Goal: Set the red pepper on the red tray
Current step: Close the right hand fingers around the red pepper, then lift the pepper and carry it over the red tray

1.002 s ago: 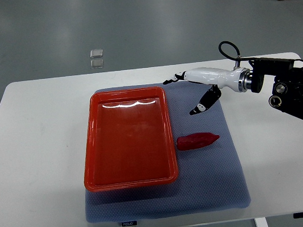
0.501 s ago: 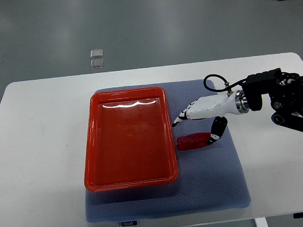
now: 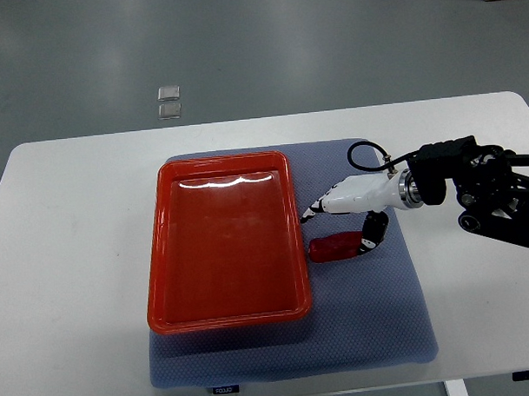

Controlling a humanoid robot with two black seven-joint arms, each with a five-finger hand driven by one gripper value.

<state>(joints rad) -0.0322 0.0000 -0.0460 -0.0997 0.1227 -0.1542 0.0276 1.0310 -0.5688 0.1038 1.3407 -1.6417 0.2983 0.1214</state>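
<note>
The red pepper (image 3: pixel 334 247) lies on the blue-grey mat (image 3: pixel 364 316), just right of the red tray (image 3: pixel 162 254), which holds nothing. My right hand (image 3: pixel 337 230) hovers low over the pepper, with its arm coming in from the right edge. Its fingers (image 3: pixel 311 213) are spread and reach past the pepper's upper left end toward the tray's rim. The thumb (image 3: pixel 370 232) points down against the pepper's right tip and hides it. The pepper still rests on the mat. The left arm is not in view.
The mat lies on a white table (image 3: pixel 67 257). Two small clear squares (image 3: pixel 168 101) lie on the grey floor beyond the table's far edge. A black cable (image 3: pixel 365 151) loops above the right wrist.
The right hand came down and toward the tray from above the mat's upper right. It now straddles the pepper, lower and closer than half a second ago. The pepper has not moved.
</note>
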